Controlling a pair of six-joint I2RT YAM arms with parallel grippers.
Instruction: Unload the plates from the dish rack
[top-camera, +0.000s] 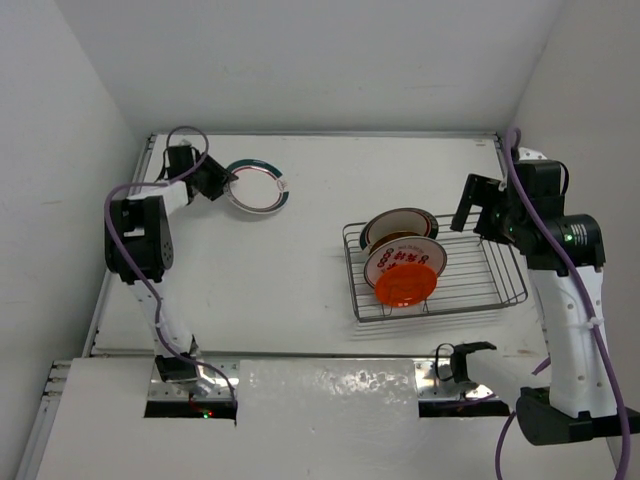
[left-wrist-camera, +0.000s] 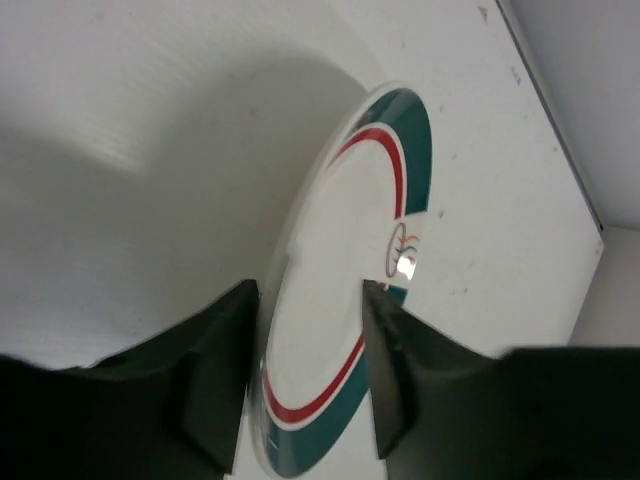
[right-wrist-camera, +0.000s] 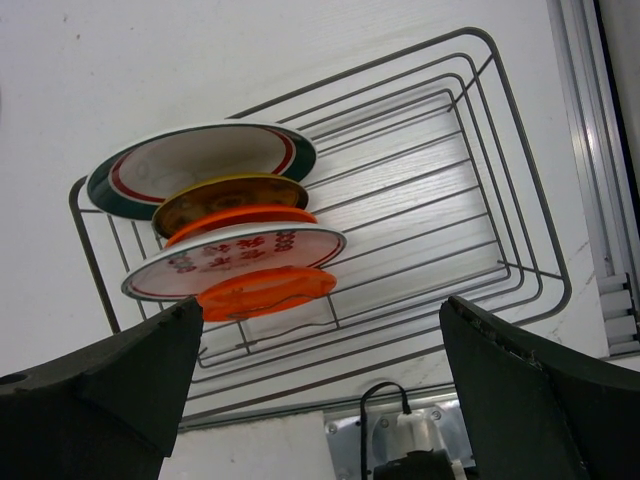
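**A:** Top external view: the dish rack (top-camera: 470, 290) holds five plates (top-camera: 405, 265). Any out?

**B:** One. Well left of the rack, the left gripper (top-camera: 222, 180) is opening at a teal-rimmed plate's edge. The right gripper (top-camera: 478, 208), fingers apart, hovers at the rack's right.

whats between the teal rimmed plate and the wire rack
Nothing: in the top view, only bare white tabletop lies between the white teal-and-red-rimmed round plate at the left gripper and the silver wire dish rack.
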